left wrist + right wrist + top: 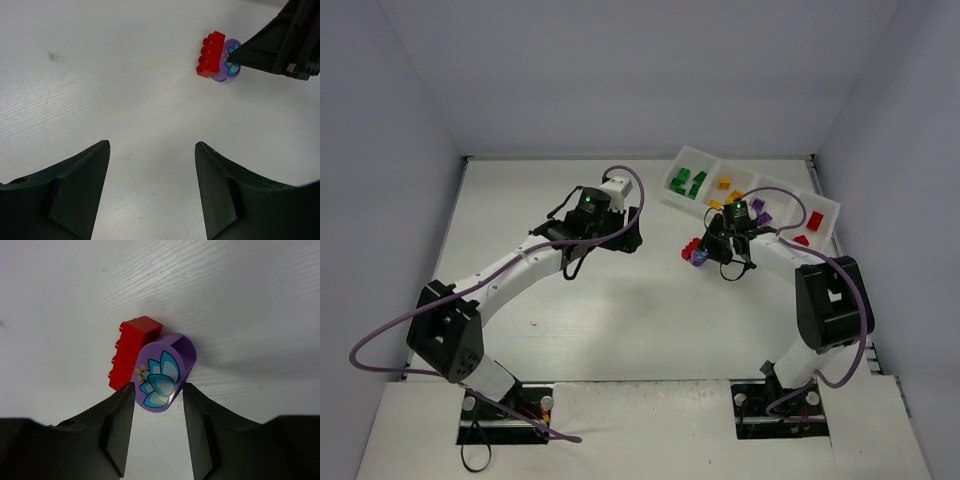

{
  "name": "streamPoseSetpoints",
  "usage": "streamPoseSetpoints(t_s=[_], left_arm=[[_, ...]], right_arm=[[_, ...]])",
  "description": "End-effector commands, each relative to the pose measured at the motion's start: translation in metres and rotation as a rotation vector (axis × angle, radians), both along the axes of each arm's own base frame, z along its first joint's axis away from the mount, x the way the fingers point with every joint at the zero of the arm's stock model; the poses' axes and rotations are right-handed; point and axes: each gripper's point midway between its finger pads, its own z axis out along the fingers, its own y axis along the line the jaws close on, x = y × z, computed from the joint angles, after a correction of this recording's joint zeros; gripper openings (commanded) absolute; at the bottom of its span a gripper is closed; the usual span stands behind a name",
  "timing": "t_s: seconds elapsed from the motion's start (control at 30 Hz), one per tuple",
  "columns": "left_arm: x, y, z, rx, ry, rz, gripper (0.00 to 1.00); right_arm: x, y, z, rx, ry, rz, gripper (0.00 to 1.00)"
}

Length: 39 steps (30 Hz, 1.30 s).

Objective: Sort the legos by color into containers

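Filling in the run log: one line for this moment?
left gripper: open, empty; right gripper: closing on purple piece; piece: on table beside red brick

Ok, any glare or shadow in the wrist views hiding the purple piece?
Right wrist: small glare spot low on the purple piece, with the right gripper closing on it; soft shadow beside it, outline clear. Left wrist: sharp, evenly lit, red brick crisp, the piece partly covered by that gripper.
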Motion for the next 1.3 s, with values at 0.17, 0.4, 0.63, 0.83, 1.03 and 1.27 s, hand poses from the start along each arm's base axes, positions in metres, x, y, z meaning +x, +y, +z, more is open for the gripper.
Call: streamPoseSetpoints(t_s=[0.17,0.4,0.63,0.83,1.03,1.27], left_arm=[[-0.004,0.014,0.025,-0.012,-0.058,0.023,0.63],[-0.013,0.017,0.027,0.030,-0.122,-0.101,0.63],[-0.029,0.013,0.012,0.141,-0.226,-0.388,0.63],[-0.024,-0.001,-0.004,0.205,-0.296,-0.596,0.65],[-0.014,-0.027,-0.017,0.195,-0.308,-0.784,0.65],[-0.003,-0.047,-0.044,0.204,-0.241,-0.948,0.65]], right_arm=[[0.010,0.023,-0.011,-0.061,-0.031,0.250,0.31],[-0.009,0.068,-0.005,-0.069,-0.093,0.536,0.20],[-0.024,0.099,0.016,-0.009,-0.144,0.691,0.26],[-0.015,0.096,0.047,-0.049,-0.212,0.726,0.46],[-0.010,0.078,0.069,-0.092,-0.245,0.690,0.52],[-0.017,0.014,0.061,-0.088,-0.185,0.479,0.52]])
